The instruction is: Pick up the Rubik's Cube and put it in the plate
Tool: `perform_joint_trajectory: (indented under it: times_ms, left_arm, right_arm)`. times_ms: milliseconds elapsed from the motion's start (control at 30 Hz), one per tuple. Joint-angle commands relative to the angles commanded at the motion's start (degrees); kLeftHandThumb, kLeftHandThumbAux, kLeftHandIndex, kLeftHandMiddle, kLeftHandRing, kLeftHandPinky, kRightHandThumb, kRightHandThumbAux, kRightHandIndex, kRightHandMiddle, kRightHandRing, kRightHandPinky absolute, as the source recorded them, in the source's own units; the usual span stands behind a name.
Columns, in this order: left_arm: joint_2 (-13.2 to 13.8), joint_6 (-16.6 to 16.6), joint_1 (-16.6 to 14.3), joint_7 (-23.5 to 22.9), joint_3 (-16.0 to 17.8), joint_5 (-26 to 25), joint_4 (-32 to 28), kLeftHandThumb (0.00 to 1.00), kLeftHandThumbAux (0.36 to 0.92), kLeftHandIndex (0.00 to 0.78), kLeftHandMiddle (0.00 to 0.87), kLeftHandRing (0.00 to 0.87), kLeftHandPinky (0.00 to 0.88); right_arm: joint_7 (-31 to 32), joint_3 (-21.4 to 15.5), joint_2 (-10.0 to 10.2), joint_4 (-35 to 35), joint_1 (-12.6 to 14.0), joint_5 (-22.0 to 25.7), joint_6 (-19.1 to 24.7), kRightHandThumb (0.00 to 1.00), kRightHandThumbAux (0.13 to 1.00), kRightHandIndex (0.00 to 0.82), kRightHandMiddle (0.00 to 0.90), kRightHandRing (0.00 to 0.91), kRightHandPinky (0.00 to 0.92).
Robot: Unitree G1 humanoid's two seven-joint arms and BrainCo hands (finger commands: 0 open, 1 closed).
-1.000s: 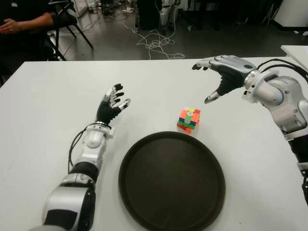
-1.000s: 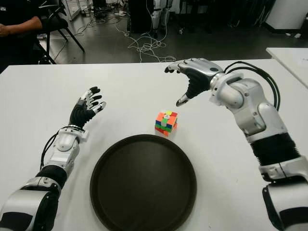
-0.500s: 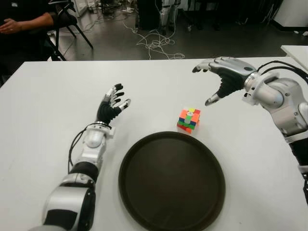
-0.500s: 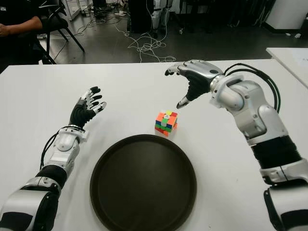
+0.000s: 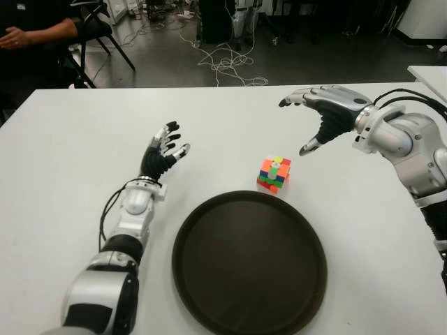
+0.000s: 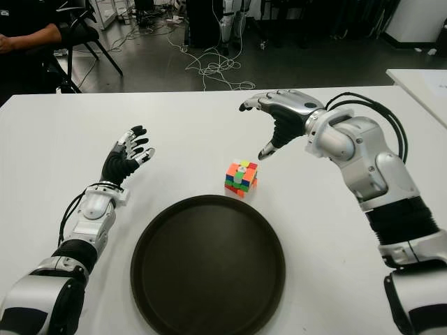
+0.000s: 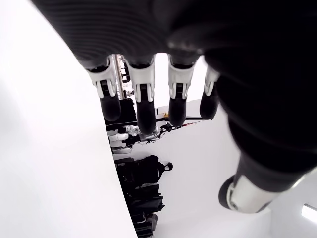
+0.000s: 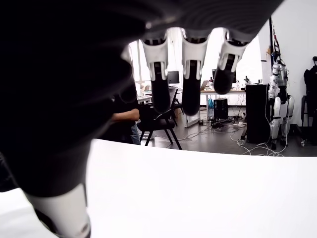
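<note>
No brand, label or readable writing shows on anything in view.

Cube (image 5: 274, 174): multicoloured, faces showing orange, green, blue and yellow squares. It sits on the white table (image 5: 63, 153), just beyond the far rim of the plate (image 5: 249, 262), slightly right of the plate's centre line. It is close to the rim; whether the two touch cannot be told. Neither hand holds it.

Plate: dark, round, flat with a low raised rim, nothing in it, lying on the near part of the table between the two arms.

Right hand (image 6: 279, 118): raised above the table, beyond the cube and to its right, well clear of it. Palm faces down and toward the cube, fingers spread and gently curved, thumb (image 6: 269, 149) pointing down. It grasps nothing. The right wrist view shows three fingertips extended apart with the room behind them and bare table lower down. The silver forearm comes in from the right edge with black cables looped behind the wrist.

Left hand (image 5: 162, 151): left of the cube and plate, well apart from both. Forearm stretched forward over the table, fingers extended and slightly fanned, holding nothing. The left wrist view shows four fingers straight and separated.

Background: a person's arm (image 5: 35, 33) in a black sleeve at the far left corner, a black chair (image 5: 98, 28) beside it, white cables (image 5: 227, 63) on the dark floor beyond the table.
</note>
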Motion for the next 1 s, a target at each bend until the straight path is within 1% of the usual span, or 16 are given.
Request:
perform_joint_trajectory:
  times_ms: [167, 233, 300, 533, 733, 833, 900, 1000]
  left_arm:
    - [0.1, 0.0, -0.1, 0.1, -0.1, 0.2, 0.1, 0.0, 0.729, 0.119, 0.142, 0.129, 0.122]
    - [0.1, 0.1, -0.1, 0.3, -0.2, 0.3, 0.1, 0.0, 0.732, 0.121, 0.144, 0.13, 0.12]
    - [0.2, 0.1, -0.1, 0.3, -0.2, 0.3, 0.0, 0.0, 0.737, 0.125, 0.146, 0.13, 0.117]
    - [0.2, 0.1, 0.0, 0.3, -0.2, 0.3, -0.2, 0.0, 0.729, 0.127, 0.143, 0.128, 0.115]
    - [0.2, 0.1, 0.1, 0.2, -0.2, 0.2, -0.2, 0.0, 0.73, 0.124, 0.141, 0.127, 0.126]
    - [0.2, -0.1, 0.0, 0.0, -0.2, 0.1, -0.2, 0.0, 0.702, 0.121, 0.132, 0.119, 0.111]
    - [0.2, -0.1, 0.1, -0.1, -0.2, 0.1, -0.2, 0.0, 0.694, 0.119, 0.13, 0.116, 0.106]
    - [0.2, -0.2, 0.1, -0.2, -0.2, 0.1, -0.3, 0.0, 0.698, 0.112, 0.131, 0.117, 0.107]
  right_arm:
    - [-0.2, 1.2, 1.2, 2.0, -0.3, -0.3, -0.2, 0.0, 0.816, 0.21, 0.238, 0.233, 0.199]
    - [-2.6, 2.5, 2.5, 5.2, -0.4, -1.4, -1.4, 0.0, 0.819, 0.223, 0.246, 0.239, 0.2]
    - [-3.9, 3.2, 3.3, 7.0, -0.7, -1.9, -2.0, 0.0, 0.822, 0.238, 0.258, 0.246, 0.203]
    - [-3.0, 3.5, 3.5, 7.6, -1.9, -1.8, -2.3, 0.0, 0.816, 0.255, 0.276, 0.259, 0.208]
    - [-2.2, 4.5, 3.9, 8.3, -2.7, -3.0, -1.7, 0.0, 0.795, 0.224, 0.249, 0.23, 0.174]
    - [-2.5, 5.1, 4.3, 9.0, -3.1, -3.7, -1.6, 0.0, 0.795, 0.235, 0.249, 0.228, 0.169]
    - [-2.8, 5.4, 4.5, 9.4, -3.2, -3.8, -1.6, 0.0, 0.796, 0.239, 0.252, 0.23, 0.171]
    - [-3.3, 5.9, 4.8, 10.1, -3.3, -4.1, -1.5, 0.0, 0.799, 0.254, 0.265, 0.241, 0.178]
